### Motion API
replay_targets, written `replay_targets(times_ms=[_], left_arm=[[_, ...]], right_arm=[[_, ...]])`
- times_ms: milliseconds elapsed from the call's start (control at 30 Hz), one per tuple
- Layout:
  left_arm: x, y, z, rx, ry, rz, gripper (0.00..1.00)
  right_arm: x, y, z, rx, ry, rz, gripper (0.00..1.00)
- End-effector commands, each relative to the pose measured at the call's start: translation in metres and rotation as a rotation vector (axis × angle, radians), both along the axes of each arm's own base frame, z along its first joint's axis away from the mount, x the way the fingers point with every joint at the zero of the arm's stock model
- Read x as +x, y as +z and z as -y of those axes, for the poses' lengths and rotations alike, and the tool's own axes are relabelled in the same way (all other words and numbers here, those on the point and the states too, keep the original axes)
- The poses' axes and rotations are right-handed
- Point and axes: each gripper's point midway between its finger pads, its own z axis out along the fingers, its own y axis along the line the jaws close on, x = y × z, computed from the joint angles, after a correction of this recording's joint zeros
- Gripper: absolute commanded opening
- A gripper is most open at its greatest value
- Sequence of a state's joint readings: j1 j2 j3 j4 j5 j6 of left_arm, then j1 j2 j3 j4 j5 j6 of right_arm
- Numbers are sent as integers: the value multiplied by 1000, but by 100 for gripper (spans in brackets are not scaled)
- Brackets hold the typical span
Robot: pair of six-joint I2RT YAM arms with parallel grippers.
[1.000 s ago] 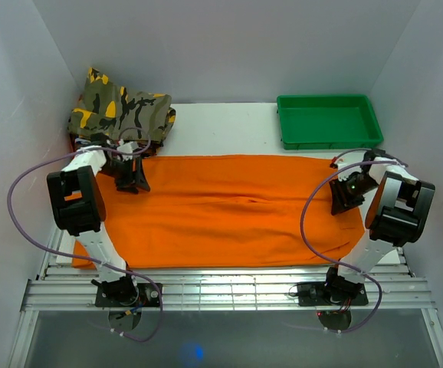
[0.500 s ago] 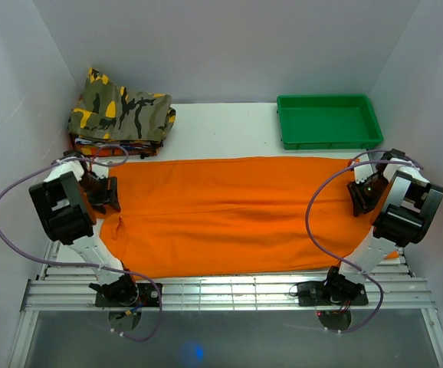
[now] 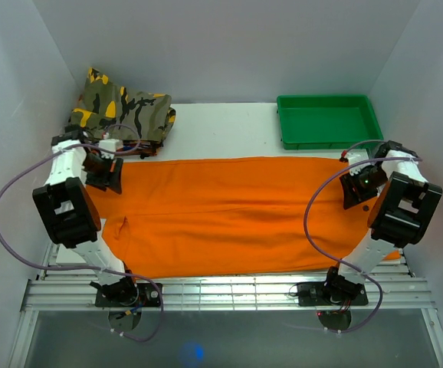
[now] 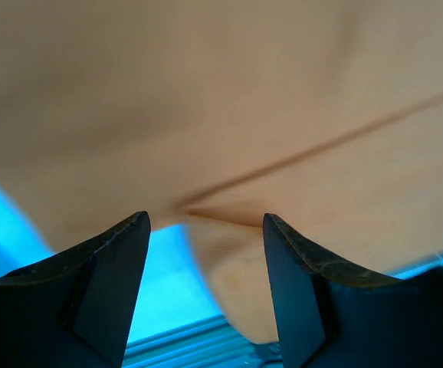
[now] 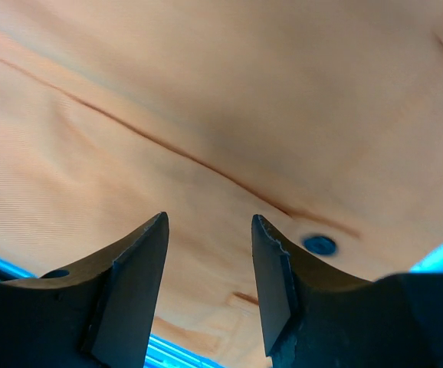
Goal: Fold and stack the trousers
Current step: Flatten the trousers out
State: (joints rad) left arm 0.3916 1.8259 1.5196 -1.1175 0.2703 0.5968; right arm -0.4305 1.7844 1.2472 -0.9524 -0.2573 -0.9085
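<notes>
Across the middle of the overhead frame, the trousers (image 3: 229,211) lie flat on the white counter (image 3: 221,126), stretched from left to right as one long orange band, apparently already doubled lengthwise. A soft ridge runs along the centre, and the lower right corner trails past the counter's near edge.

By the look of it the cloth is light, limp and thin. It should sag and drape from any pinch, and it will crumple rather than keep a shape. It does not look fragile, though a smooth weave may slide over itself. A hold on the doubled layers at an end corner, both ends lifted together, looks the surest way to carry one end over the other.

At the band's upper left corner sits the left hand (image 3: 105,178), fingers spread wide with only a loose fabric edge beyond them, nothing clamped. At the upper right end the right hand (image 3: 357,189) hangs close over the cloth, fingers parted about halfway, gripping nothing; a small dark button (image 5: 319,245) shows near a seam beneath it.

Further out, a folded camouflage garment (image 3: 122,115) rests in the upper left, and a green tray (image 3: 329,120) in the upper right.
</notes>
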Motion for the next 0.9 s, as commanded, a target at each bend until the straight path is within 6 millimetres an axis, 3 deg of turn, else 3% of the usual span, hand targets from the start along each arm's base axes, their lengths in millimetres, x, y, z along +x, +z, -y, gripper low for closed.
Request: replay_targets(times_ms=[0,33,167,267,400,533,667,700,867], left_arm=[[-42,5,66,-135,-95,-79,72],[-56,0,77,-148,-110,-109,72],[-78,-8,108,-129,-193,-163,72],[-94,-28,100,-29,-175,-235,71],[-106,-54,54,226,-136,-319,60],[-107,-60,36,330,-138,-335,40],[-92,-54,11,421,-129,-304,12],[-80,-53,1,444,-133,-279,0],[-44,-48,-46,470,-72,-218,0]], right_arm=[[3,29,-44,104,88,41,54],[2,28,-55,114,114,34,54],[-3,25,-81,134,175,14,53],[-8,13,-95,125,201,-10,52],[-11,-11,-94,72,206,-42,51],[-12,-27,-86,28,193,-74,50],[-13,-37,-77,-27,192,-70,49],[-15,-40,-74,-45,190,-76,48],[-19,-44,-72,-57,187,-85,48]])
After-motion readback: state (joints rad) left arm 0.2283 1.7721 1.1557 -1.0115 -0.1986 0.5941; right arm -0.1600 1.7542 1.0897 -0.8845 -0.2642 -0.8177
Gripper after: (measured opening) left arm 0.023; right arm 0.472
